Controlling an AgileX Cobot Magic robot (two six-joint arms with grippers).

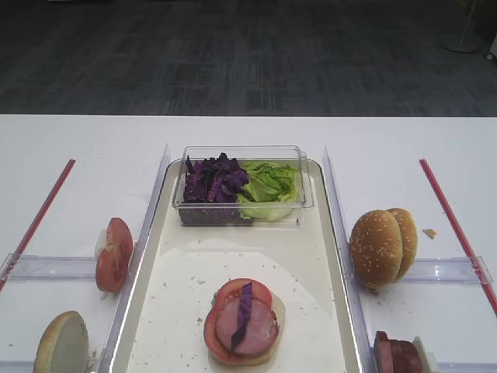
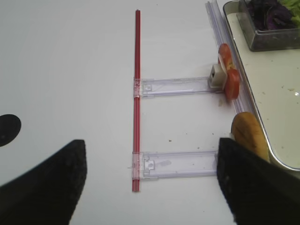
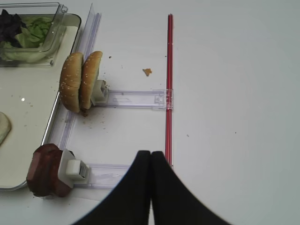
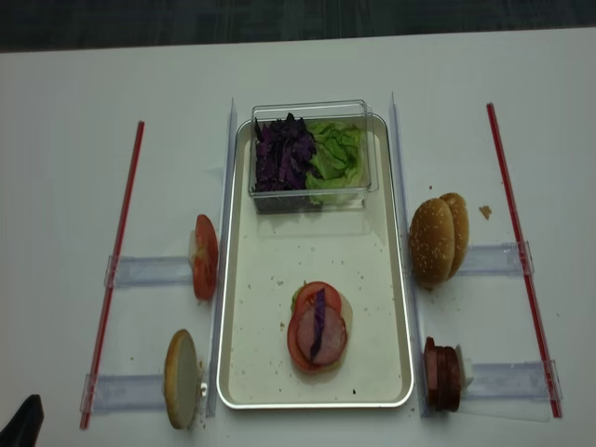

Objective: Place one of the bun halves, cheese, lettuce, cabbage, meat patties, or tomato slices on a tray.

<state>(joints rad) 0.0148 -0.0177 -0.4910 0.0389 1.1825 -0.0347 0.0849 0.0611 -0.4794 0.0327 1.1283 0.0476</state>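
Tray sits mid surface, clear tub at its far end holding purple cabbage heap on the left and lettuce on the right. Near end of tray has a stack: tomato slice, meat patty on top, one cabbage strip lying across it. Left of tray: tomato slices upright in a holder, one bun half upright nearer the front. Right of tray: bun halves standing on edge together, meat patties below them. Left hand spread wide, empty, over the surface left of the tray. Right hand part open, fingertips apart, nothing held, above surface right of the patties.
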